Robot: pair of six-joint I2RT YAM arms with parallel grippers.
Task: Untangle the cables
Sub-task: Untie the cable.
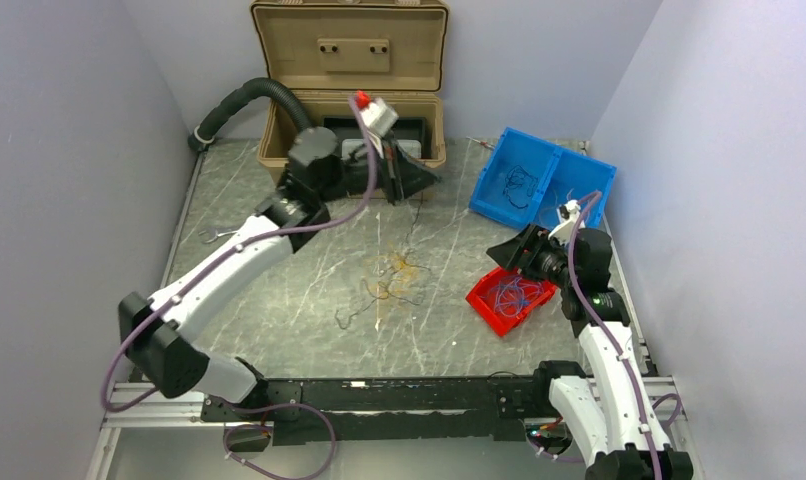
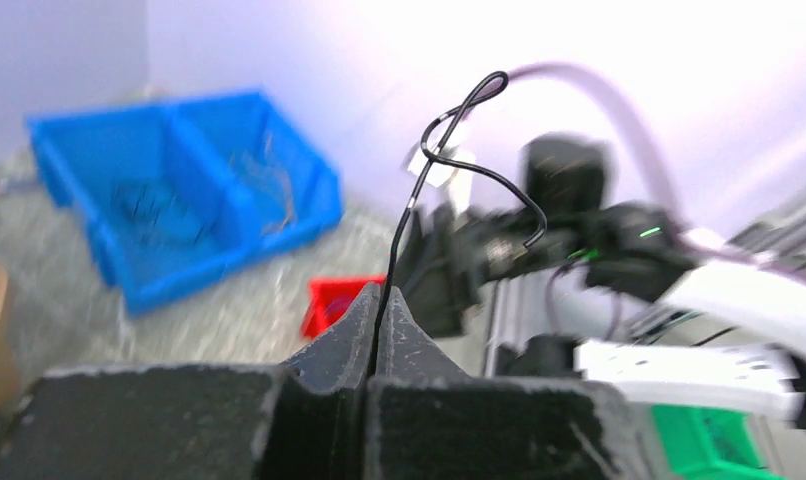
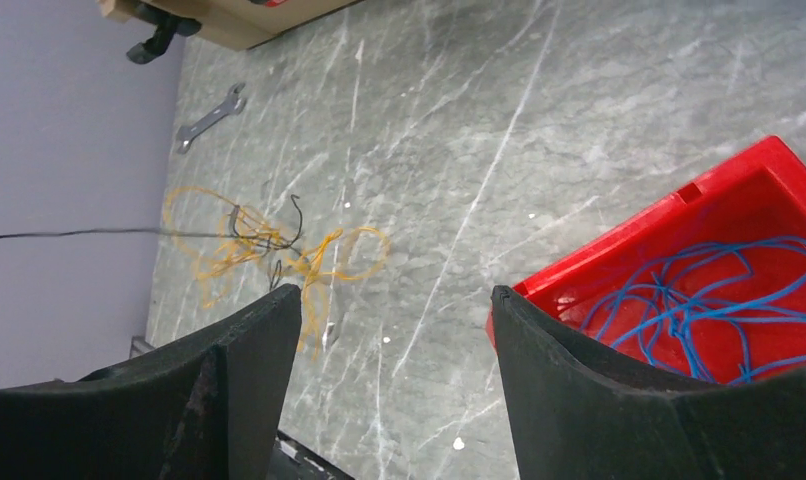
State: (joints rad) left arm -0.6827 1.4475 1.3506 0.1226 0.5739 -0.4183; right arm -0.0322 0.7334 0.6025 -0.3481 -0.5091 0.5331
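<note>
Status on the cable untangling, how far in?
Done: blue wires sit in the red bin, some black wires in the blue bin. In hand: left gripper pinches a black wire, apparently trailing to the yellow-orange tangle; right gripper open, empty. Left: that tangle on the table, black strands mixed in.

The white-and-black left arm (image 1: 229,265) stretches forward and to the right from its base, elbow bent, wrist lifted high; the left gripper (image 2: 381,295) has its black jaws pressed tight together, pinching a thin black wire (image 2: 397,240) that rises from between them; the white-and-black right arm (image 1: 604,350) stands steeply over its base; the right gripper (image 3: 394,300) tilts downward and leftward, jaws spread wide, holding nothing.
</note>
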